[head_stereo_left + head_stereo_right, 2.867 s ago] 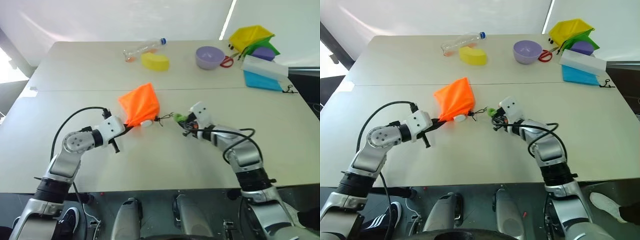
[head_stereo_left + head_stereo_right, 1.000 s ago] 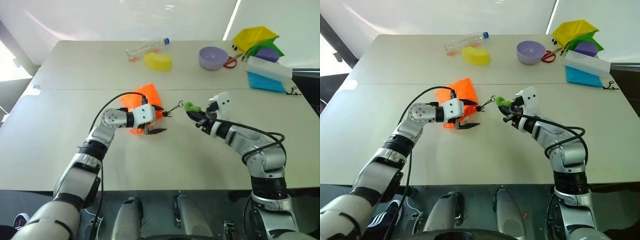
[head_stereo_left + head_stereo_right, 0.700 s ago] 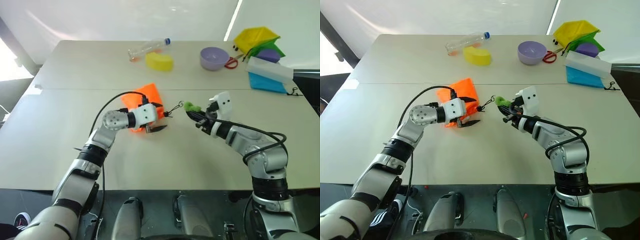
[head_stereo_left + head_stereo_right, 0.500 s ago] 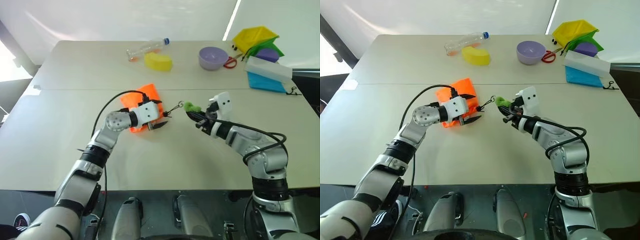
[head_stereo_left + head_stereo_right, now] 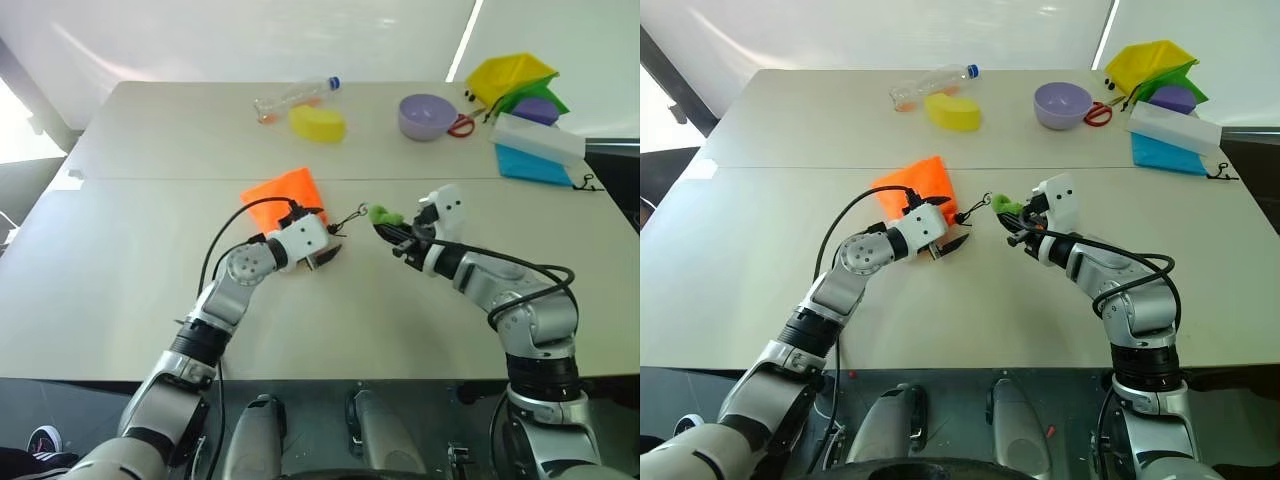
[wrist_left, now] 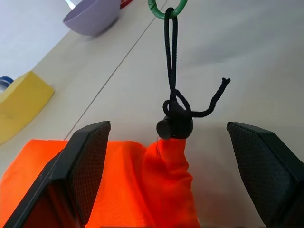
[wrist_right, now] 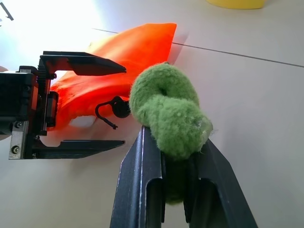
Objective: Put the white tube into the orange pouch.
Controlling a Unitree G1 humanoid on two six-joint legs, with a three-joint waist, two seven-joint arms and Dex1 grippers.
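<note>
The orange pouch point(image 5: 283, 192) lies flat near the table's middle, its mouth gathered at a black cord stopper point(image 6: 175, 127). Its black cord point(image 6: 170, 57) runs to a green ring point(image 6: 167, 7) and a green fuzzy puff point(image 7: 166, 111). My right gripper point(image 7: 175, 138) is shut on that puff, a little to the pouch's right. My left gripper point(image 5: 325, 253) is open at the pouch's mouth, one finger point(image 6: 88, 161) on each side of the stopper, touching neither. The white tube is hidden.
Along the far edge lie a clear bottle point(image 5: 295, 95), a yellow sponge point(image 5: 318, 122), a purple bowl point(image 5: 426, 115) and red scissors point(image 5: 460, 125). At the far right sit a yellow bag point(image 5: 512, 75) and a white box point(image 5: 540, 138) on a blue one point(image 5: 525, 165).
My open left gripper has swung from the pouch's near side round to its mouth by the cord stopper. The right gripper has risen a little, holding the puff.
</note>
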